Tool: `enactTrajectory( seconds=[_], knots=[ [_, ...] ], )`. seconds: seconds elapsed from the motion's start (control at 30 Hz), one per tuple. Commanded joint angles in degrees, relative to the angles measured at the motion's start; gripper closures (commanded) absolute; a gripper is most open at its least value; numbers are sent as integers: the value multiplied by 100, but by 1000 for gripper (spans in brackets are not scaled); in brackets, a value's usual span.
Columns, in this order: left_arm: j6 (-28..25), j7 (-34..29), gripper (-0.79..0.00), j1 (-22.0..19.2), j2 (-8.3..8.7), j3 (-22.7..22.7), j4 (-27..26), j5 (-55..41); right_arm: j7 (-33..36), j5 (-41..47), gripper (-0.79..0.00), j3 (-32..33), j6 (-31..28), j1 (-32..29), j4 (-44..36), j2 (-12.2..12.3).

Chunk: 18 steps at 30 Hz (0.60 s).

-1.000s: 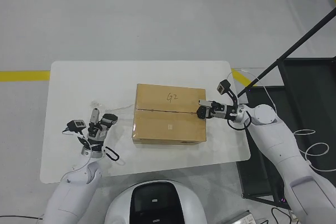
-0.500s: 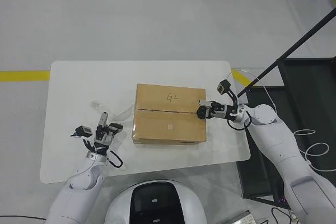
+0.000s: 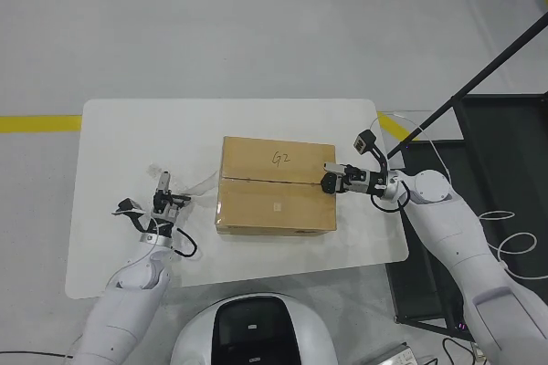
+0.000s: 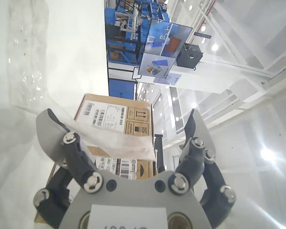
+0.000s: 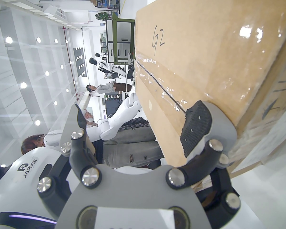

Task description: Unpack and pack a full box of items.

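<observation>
The cardboard box (image 3: pixel 276 187) sits at the middle of the white table (image 3: pixel 119 137), its long sides parallel to the front edge and its top flaps closed. A dark slit runs along the taped centre seam (image 5: pixel 157 84), so the job in hand looks like clearing the tape and opening the flaps. The right gripper (image 3: pixel 331 180) is at the box's right end with its jaws spread and nothing between them. One ribbed pad (image 5: pixel 196 125) lies against the top by the end of the seam, while the other finger is out in the air. The left gripper (image 3: pixel 164 203) hangs just off the box's left end, toward the table's left edge, released as well. A strip of clear tape (image 4: pixel 114 139) runs from the box down to the table, beyond the left gripper. To do this well, the left arm should probably grasp that strip and pull it away toward the left edge before going further, since sticky film will cling. The right pad would do best slipping under the flap's lip at the slit and lifting slowly. If the box starts to tip, the freed left arm should brace the far end.
</observation>
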Motion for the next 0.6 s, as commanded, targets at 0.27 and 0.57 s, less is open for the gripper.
enactTrajectory(
  seconds=[0.27, 0.57],
  knots=[
    [-463, 307, -785, 404, 86, -554, -853, 838, 0, 0, -785, 0, 0, 0, 0, 0],
    [-98, 178, -785, 680, 90, -697, -1510, 1023, 0, 0, -785, 0, 0, 0, 0, 0]
  ],
)
